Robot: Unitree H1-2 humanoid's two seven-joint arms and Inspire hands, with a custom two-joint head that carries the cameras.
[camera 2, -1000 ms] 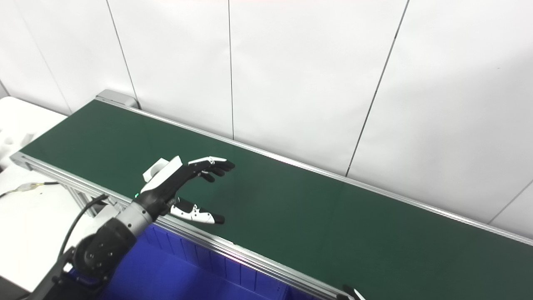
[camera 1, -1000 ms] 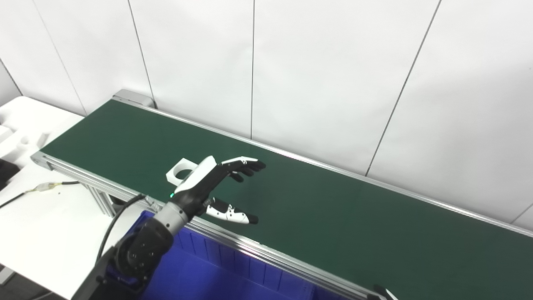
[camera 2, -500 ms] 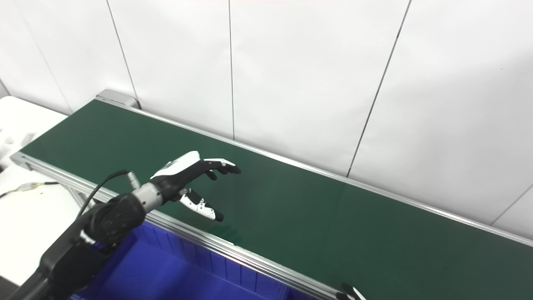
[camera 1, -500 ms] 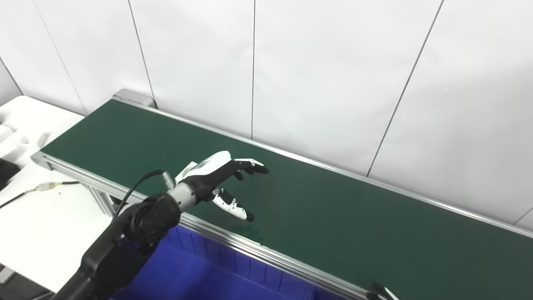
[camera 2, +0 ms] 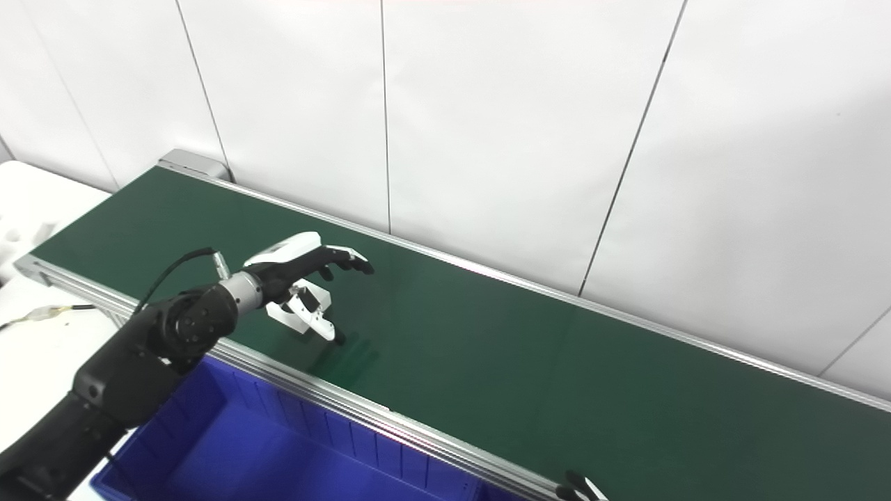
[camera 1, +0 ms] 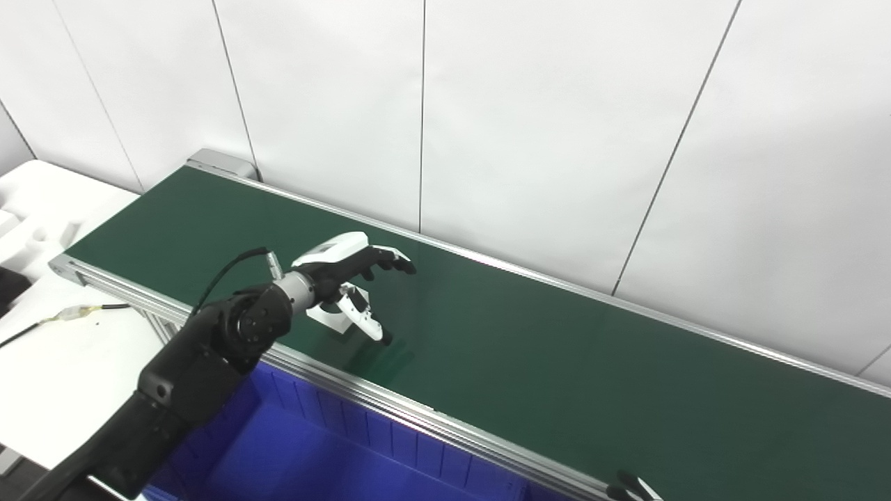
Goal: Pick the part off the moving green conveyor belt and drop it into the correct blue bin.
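Observation:
A white part with a round hole [camera 1: 326,319] lies on the green conveyor belt [camera 1: 557,362] near its front rail. My left hand [camera 1: 348,275] hovers palm-down right over the part, open, with its fingers spread toward the right and its thumb hanging down just in front of the part. It holds nothing. The part also shows in the right eye view [camera 2: 280,315], half hidden by the hand [camera 2: 303,268]. Only the fingertips of my right hand [camera 1: 630,487] show at the bottom edge. A blue bin [camera 1: 313,452] stands below the belt's front rail.
A white table [camera 1: 62,376] with a cable [camera 1: 76,313] and white foam packing [camera 1: 28,229] lies to the left of the belt. A white panelled wall [camera 1: 487,125] runs close behind the belt. The belt's silver front rail [camera 1: 431,417] separates it from the bin.
My left hand has lifted, turned palm-down and drawn back to the left. The part has travelled right along the belt and now lies under the hand.

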